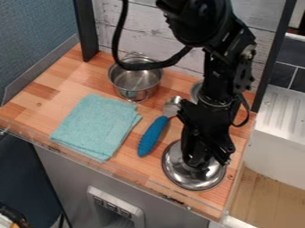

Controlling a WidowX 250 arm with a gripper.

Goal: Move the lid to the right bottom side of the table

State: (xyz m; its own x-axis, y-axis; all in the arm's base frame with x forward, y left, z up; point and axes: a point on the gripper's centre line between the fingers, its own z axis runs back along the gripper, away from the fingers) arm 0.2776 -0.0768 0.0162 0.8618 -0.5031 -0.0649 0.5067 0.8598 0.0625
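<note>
At the front right of the light wooden tabletop (42, 120), the round, shiny silver metal lid (189, 179) lies in or just above the area the task names, near the front edge. The black two-finger gripper (198, 162) hangs down over its middle, presumably because the centre is where a lid is best picked up or let go; I cannot tell whether it is wide, narrow or closed on a knob, since its own dark bulk hides that spot. The lid looks roughly level, which would suit a gentle set-down — whether it bears on the wood is hard to say. The spoon with a ribbed blue handle (153, 136) lies just left of it, so any correction is better made toward the right corner. The small silver metal pot with wire handles (136, 80) stands well back, and the folded turquoise cloth (95, 127) lies flat at the left (both safely out of the way). If the lid is down, what remains is probably to open and rise straight up — a sideways pull could drag it.
</note>
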